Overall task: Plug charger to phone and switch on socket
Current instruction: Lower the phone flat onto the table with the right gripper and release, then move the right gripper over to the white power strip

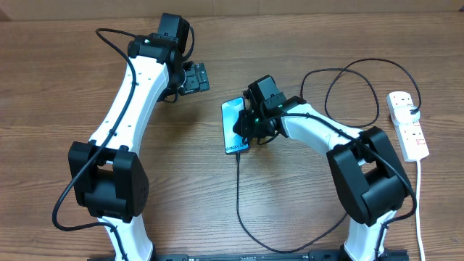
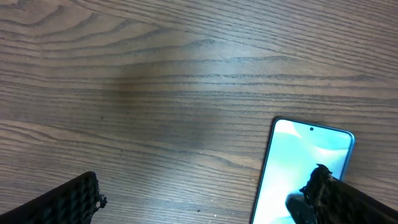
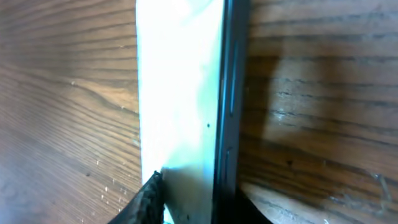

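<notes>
My right hand straddles the phone edge, and I cannot tell whether it grips. Lifting carelessly could drag the phone and unseat the charger. My left hand hangs with fingers spread.

The slim teal-screened phone is overexposed and cropped top and bottom. Seating of the thin black charger cable is too small to resolve.

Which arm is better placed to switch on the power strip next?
Probably the right. The power strip lies on its side of the table; the left end effector is open but far off, beyond the phone.
</notes>
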